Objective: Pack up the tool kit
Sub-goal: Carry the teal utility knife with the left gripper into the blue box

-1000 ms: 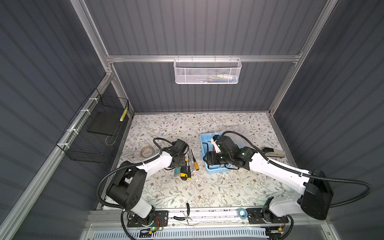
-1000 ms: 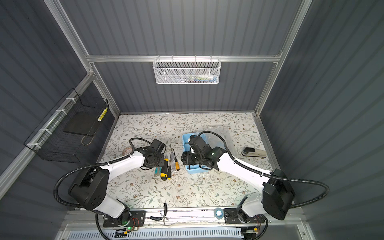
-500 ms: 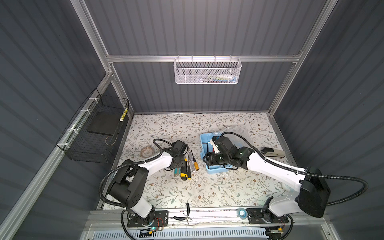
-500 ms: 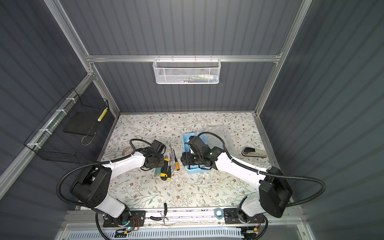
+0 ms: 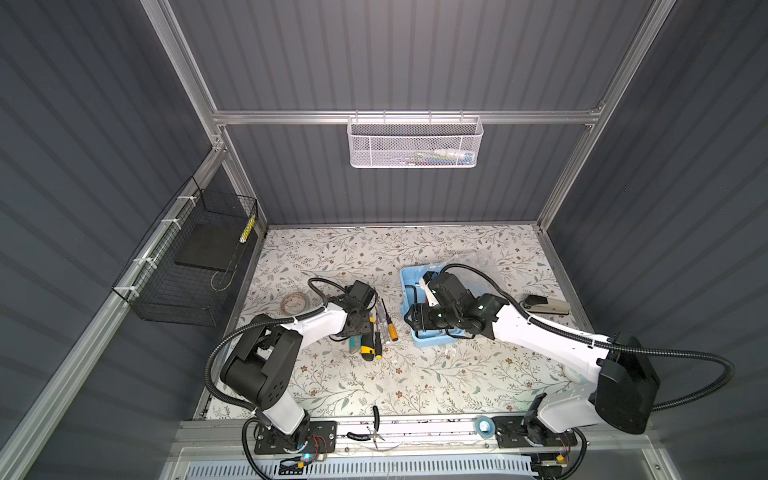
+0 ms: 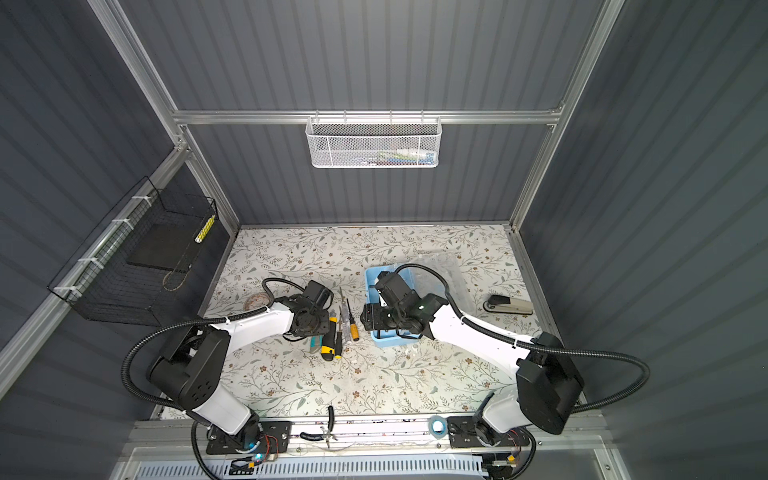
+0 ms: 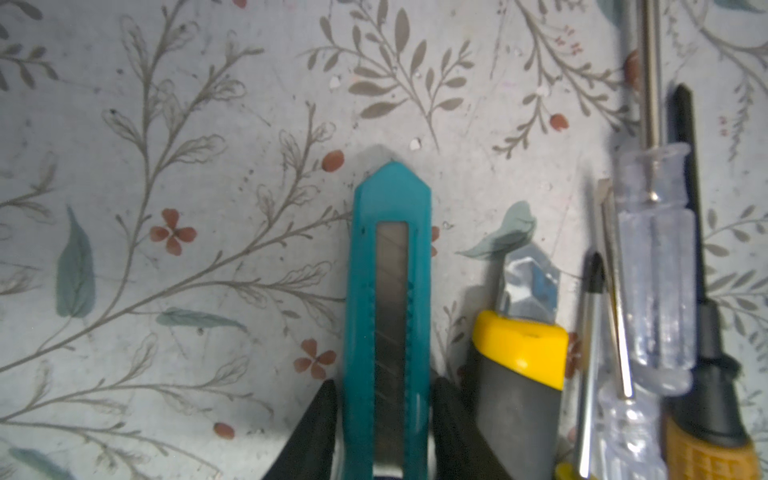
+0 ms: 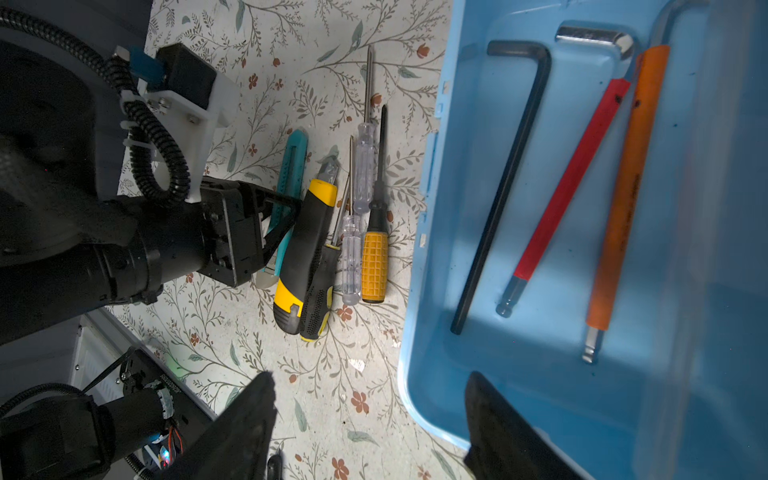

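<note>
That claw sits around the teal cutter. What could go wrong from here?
One finger of the left gripper sits tight beside the yellow-black knife, so lifting the teal utility knife might drag it along. The open right gripper hangs over the blue case rim and could block the drop.

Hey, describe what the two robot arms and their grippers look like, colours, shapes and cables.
The left arm and right arm have white shells between bulky black joint housings. A black corrugated cable runs alongside each. The left gripper and right gripper are black, with tapering wedge-shaped fingers. A white bracket carries the left wrist's black camera.
</note>
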Controlling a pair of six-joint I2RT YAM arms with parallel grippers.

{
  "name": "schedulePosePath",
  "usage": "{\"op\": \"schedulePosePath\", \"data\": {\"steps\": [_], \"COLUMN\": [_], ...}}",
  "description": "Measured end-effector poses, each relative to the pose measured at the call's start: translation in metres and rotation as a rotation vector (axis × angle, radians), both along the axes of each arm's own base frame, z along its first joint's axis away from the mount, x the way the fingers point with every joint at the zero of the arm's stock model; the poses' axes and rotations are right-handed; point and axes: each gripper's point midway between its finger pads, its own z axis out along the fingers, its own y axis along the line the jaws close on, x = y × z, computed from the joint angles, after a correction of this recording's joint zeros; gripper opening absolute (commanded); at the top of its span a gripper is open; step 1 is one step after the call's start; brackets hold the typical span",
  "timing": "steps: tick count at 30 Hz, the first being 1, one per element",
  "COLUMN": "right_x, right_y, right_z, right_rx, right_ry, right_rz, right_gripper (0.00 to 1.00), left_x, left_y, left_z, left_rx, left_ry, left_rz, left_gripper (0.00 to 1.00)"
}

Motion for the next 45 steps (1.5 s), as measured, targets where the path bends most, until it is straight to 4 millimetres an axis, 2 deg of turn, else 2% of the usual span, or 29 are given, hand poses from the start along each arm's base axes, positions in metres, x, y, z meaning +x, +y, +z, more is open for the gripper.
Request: {"op": "schedulePosePath", "data": {"steps": [9, 14, 20, 23, 28, 32, 35, 40, 42, 45], "right_x": [0.002, 0.006, 0.018, 0.026, 0.038, 0.042, 0.043, 0.042, 0.038, 0.030], "right_y": [0.002, 0.000, -0.009, -0.018, -0.041, -0.061, -0.079, -0.119, -0.133, -0.145], "right_z": [0.000, 0.001, 0.003, 0.009, 0.034, 0.056, 0.068, 0.086, 0.095, 0.107], "right_rx": [0.021, 0.028, 0.042, 0.058, 0.099, 0.123, 0.132, 0.123, 0.125, 0.133], "right_ry": [0.013, 0.009, 0.010, 0.003, -0.055, -0.117, -0.155, -0.218, -0.251, -0.291], "right_rz": [0.004, -0.007, -0.039, -0.066, -0.121, -0.163, -0.204, -0.294, -0.323, -0.344], "right_gripper": [0.73, 0.73, 0.73, 0.72, 0.72, 0.73, 0.73, 0.73, 0.73, 0.73], "left_x": [0.000, 0.005, 0.015, 0.022, 0.033, 0.034, 0.033, 0.031, 0.033, 0.036], "left_y": [0.000, 0.001, 0.001, -0.006, -0.040, -0.069, -0.098, -0.175, -0.204, -0.241], "left_z": [0.002, 0.011, 0.034, 0.058, 0.121, 0.156, 0.173, 0.200, 0.203, 0.198], "left_rx": [0.007, 0.033, 0.050, 0.003, -0.217, -0.390, -0.481, -0.639, -0.690, -0.734], "left_ry": [0.009, 0.000, -0.040, -0.073, -0.173, -0.226, -0.247, -0.277, -0.276, -0.258], "left_rz": [-0.005, -0.012, -0.023, -0.028, -0.054, -0.066, -0.091, -0.175, -0.201, -0.228], "left_gripper": [0.30, 0.24, 0.17, 0.15, 0.12, 0.12, 0.12, 0.12, 0.12, 0.13]}}
